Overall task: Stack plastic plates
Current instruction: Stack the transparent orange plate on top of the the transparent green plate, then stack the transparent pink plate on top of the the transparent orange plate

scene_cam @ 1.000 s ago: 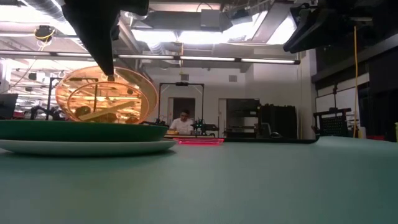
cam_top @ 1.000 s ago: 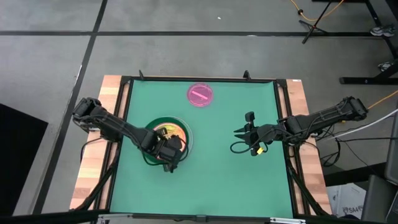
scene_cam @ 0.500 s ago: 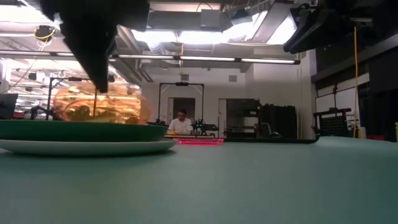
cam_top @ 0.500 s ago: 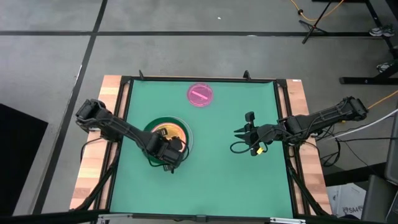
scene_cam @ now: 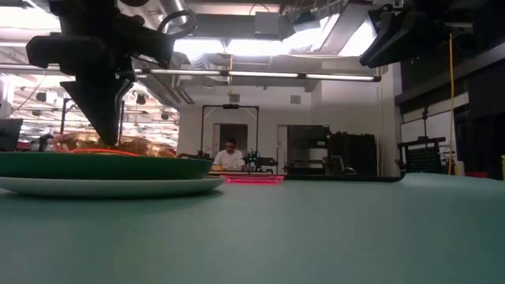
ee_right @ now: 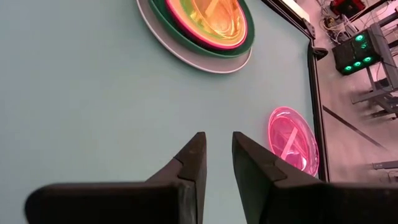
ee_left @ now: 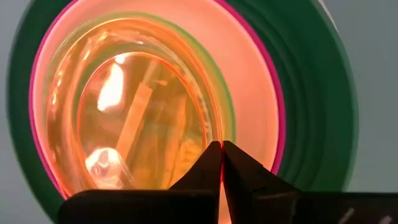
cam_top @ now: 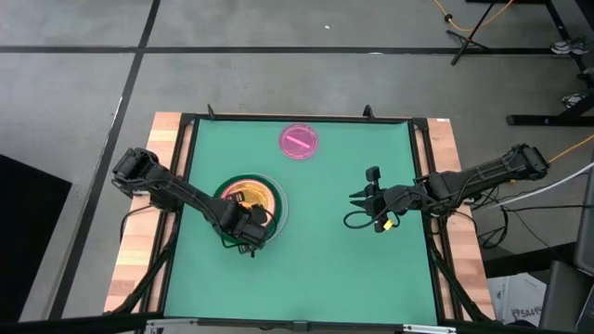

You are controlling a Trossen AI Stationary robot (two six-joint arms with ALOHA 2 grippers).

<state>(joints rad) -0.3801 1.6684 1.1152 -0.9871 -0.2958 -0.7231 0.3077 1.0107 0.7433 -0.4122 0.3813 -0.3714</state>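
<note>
Several plastic plates sit nested at about nine o'clock on the green table [cam_top: 353,278]: a white plate [scene_cam: 118,187] at the bottom, a dark green plate [scene_cam: 102,166] on it, then a magenta rim [ee_left: 278,130] and an orange plate [ee_left: 143,124] on top. The left gripper [ee_left: 222,163] stands over the stack's near edge, its fingers pinched on the orange plate's rim. One pink plate [cam_top: 300,142] lies alone near twelve o'clock, well apart from the stack. The right gripper [cam_top: 360,199] hovers above bare table at about three o'clock, its fingers [ee_right: 189,158] slightly parted and holding nothing. Beyond the far edge, a person [scene_cam: 230,155] sits at a bench.
</note>
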